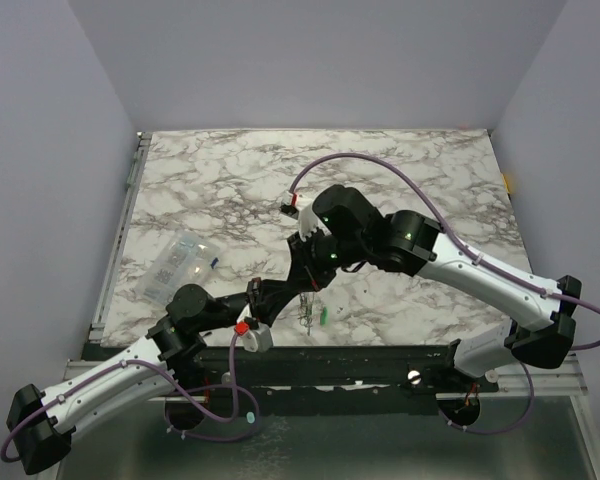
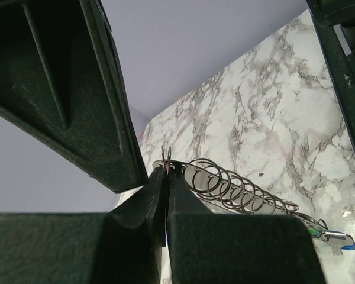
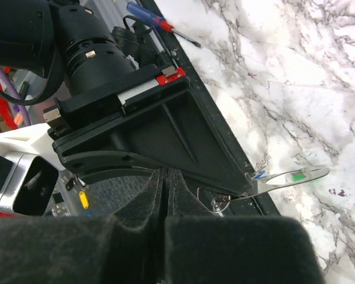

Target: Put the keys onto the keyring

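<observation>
Marble tabletop closed in by plain walls

The tabletop [image 1: 430,170] is white with grey and dark veins, and the light on it is even, without hard shadows. Pale lilac walls [image 1: 320,60] stand at its far side and at both sides. A metal rail [image 1: 130,190] runs along the left edge and a black rail [image 1: 380,355] along the near edge. Below that lies a dull grey surface [image 1: 380,440].
</observation>
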`<state>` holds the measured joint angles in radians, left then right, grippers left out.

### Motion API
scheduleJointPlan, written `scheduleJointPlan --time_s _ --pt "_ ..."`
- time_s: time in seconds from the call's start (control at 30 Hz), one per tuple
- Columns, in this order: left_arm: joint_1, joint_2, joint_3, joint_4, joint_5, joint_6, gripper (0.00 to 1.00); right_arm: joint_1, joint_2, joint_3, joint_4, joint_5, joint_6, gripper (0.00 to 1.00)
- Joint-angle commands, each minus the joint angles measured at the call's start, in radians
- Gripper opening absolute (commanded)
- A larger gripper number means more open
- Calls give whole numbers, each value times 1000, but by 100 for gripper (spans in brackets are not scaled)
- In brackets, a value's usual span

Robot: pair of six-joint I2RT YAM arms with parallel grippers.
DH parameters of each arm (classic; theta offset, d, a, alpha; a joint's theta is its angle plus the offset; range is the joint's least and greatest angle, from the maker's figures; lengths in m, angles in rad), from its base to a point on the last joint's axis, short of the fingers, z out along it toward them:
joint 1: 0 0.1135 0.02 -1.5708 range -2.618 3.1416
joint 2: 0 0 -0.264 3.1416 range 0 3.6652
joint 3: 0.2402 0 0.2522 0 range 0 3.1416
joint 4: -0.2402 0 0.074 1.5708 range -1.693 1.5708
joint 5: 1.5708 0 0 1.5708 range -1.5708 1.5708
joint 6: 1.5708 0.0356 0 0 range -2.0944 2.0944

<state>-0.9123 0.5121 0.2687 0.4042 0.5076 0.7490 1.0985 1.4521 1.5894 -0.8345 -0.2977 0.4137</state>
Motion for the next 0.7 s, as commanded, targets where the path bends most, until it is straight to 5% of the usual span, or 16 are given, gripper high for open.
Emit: scheduleJointPlan --time_s 0.0,0.17,0.27,0.4,0.53,0.6,0.67 --pt "-6 -13 -10 41 -4 -3 0 26 4 -27 54 -28 69 1" --pt "-6 -25 -12 41 -15 -3 0 40 -19 -47 111 22 94 1" --pt "-6 -34 -15 41 -24 0 0 39 -101 -87 159 255 110 9" --pt "-7 -45 -18 40 -38 1 0 39 -219 -178 105 711 208 40" --pt "-6 -45 -19 40 -37 0 0 37 -354 -359 83 973 322 97" --pt "-6 -43 -17 41 -33 -1 0 -1 -375 -438 73 992 327 100" --pt "-6 -41 -17 41 -31 -3 0 -140 -351 -491 68 846 309 100"
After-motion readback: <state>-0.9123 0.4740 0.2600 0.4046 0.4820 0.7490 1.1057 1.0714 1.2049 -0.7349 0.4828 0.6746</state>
